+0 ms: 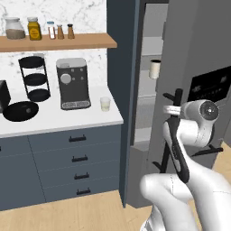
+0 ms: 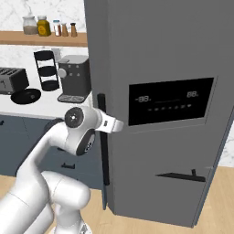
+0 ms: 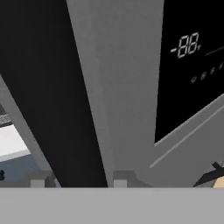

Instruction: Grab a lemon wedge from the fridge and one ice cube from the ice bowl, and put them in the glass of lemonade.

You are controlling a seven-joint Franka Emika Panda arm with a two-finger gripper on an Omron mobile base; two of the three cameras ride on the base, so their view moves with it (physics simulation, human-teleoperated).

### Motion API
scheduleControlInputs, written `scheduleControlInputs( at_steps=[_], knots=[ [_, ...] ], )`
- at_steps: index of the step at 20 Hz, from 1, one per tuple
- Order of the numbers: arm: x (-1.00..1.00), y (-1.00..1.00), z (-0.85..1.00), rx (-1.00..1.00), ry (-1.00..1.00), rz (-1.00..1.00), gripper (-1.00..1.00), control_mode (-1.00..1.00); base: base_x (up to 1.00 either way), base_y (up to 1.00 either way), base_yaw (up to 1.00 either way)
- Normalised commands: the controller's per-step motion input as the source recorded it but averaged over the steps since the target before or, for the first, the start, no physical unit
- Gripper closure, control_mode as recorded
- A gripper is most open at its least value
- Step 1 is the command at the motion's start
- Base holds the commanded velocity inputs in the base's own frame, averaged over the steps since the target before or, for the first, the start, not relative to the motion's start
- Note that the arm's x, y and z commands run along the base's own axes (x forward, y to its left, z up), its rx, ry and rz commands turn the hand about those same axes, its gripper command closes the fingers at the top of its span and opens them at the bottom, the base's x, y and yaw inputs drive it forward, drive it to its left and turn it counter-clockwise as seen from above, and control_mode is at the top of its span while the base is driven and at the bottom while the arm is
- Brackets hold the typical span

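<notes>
My tool (image 3: 78, 177) straddles the fridge door's black bar handle (image 3: 48, 87), fingers part-open and not clamped, placed to swing the fridge (image 2: 160, 91) wider.

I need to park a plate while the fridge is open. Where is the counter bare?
Bare counter lies in front of the coffee machine, between the ice bowl and the glass of lemonade, and along the front edge. The back left is crowded: three-tier rack, toaster, bowl.
</notes>
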Motion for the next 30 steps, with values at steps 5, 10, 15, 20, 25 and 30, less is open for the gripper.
scheduleControlInputs(
  at_steps=[5,10,15,20,25,30],
  knots=[
    [-1.0,-0.88,0.0,0.07,0.01,-0.1,1.0,-1.0,0.0,0.0,0.0],
    [-1.0,-0.89,0.0,0.07,0.0,-0.09,1.0,-1.0,0.0,0.0,0.0],
    [-1.0,-0.84,0.0,0.06,0.0,-0.09,1.0,-1.0,0.0,0.0,0.0],
    [-1.0,-0.73,0.0,0.05,0.0,-0.06,1.0,-1.0,0.0,0.0,0.0],
    [-0.93,-0.32,0.18,0.01,0.0,0.0,-1.0,-1.0,0.0,0.0,0.0],
    [-0.65,-0.02,0.81,0.0,0.0,0.0,-1.0,-1.0,0.0,0.0,0.0]
  ],
)
